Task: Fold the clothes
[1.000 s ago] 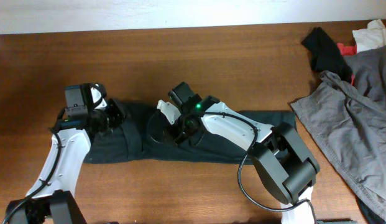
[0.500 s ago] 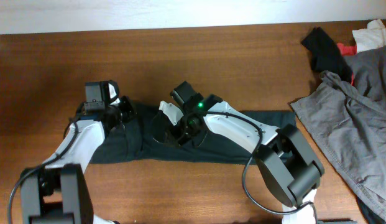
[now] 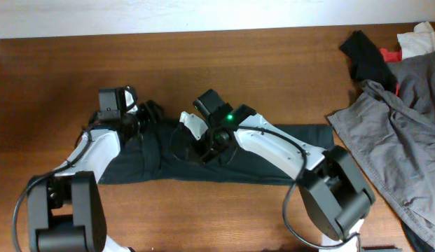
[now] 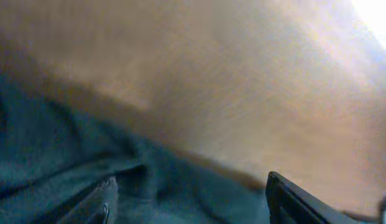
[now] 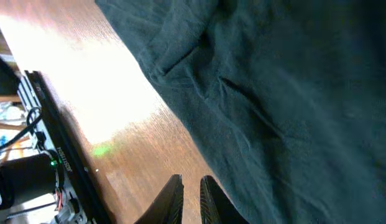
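Guessing at trouble here: dark blackish-green soft fabric garment [image 3: 168, 168] lying as a long strip on the brown wooden counter [image 3: 273, 70], left fingers [image 4: 286, 199] spread wide over one end, right fingers [image 5: 173, 196] almost pinched together, empty. Might grab only the top layer and skew the fold.

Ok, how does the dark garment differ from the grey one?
The dark garment is blackish-green, the grey garment much lighter. The dark garment lies in a long flat strip mid-table; the grey garment lies rumpled at the right edge, running out of frame. Both are soft cloth on the wooden table.
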{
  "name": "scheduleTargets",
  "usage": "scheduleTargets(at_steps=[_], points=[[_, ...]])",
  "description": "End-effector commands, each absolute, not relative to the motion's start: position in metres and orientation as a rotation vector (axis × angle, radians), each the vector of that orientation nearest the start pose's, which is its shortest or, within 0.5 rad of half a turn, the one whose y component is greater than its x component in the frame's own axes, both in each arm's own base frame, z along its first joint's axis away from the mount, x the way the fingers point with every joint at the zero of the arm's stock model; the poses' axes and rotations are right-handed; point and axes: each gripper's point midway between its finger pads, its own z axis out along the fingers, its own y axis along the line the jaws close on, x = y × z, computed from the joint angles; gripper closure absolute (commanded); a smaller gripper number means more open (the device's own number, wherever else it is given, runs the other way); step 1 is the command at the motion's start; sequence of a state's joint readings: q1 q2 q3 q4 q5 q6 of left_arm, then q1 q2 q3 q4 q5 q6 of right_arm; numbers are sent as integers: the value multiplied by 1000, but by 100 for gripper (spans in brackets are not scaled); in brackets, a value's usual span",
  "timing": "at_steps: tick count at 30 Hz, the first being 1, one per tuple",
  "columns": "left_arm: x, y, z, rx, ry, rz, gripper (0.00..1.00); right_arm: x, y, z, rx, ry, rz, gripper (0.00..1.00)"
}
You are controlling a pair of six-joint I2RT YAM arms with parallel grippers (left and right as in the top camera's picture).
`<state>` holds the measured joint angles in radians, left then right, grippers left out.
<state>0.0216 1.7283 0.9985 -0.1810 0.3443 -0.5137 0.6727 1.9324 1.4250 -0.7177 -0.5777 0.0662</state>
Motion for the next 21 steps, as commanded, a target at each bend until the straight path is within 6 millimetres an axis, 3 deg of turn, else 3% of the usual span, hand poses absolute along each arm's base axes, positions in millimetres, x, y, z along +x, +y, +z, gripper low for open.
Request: scheduleTargets(at_steps=[1, 4, 7, 8, 9, 11, 14, 21], points=[[444, -53, 140, -411, 2313, -674, 24, 299, 318, 133, -941, 2605, 800, 84], [439, -54, 154, -382, 2296, -666, 25, 307, 280, 156, -842, 2626, 665, 79], [430, -51, 142, -352, 2358, -611, 39, 311, 237, 176, -716, 2657, 596, 65], [426, -47, 134, -360, 2391, -571, 48, 312, 222, 180, -672, 2675, 579, 31], [423, -43, 126, -362, 2419, -532, 58, 313, 209, 183, -627, 2694, 565, 4], [420, -34, 110, -359, 2466, -430, 72, 314, 182, 183, -537, 2741, 530, 1], [421, -26, 83, -368, 2526, -341, 80, 317, 146, 175, -391, 2828, 501, 1], [418, -18, 47, -385, 2607, -271, 81, 319, 108, 154, -220, 2921, 476, 1]])
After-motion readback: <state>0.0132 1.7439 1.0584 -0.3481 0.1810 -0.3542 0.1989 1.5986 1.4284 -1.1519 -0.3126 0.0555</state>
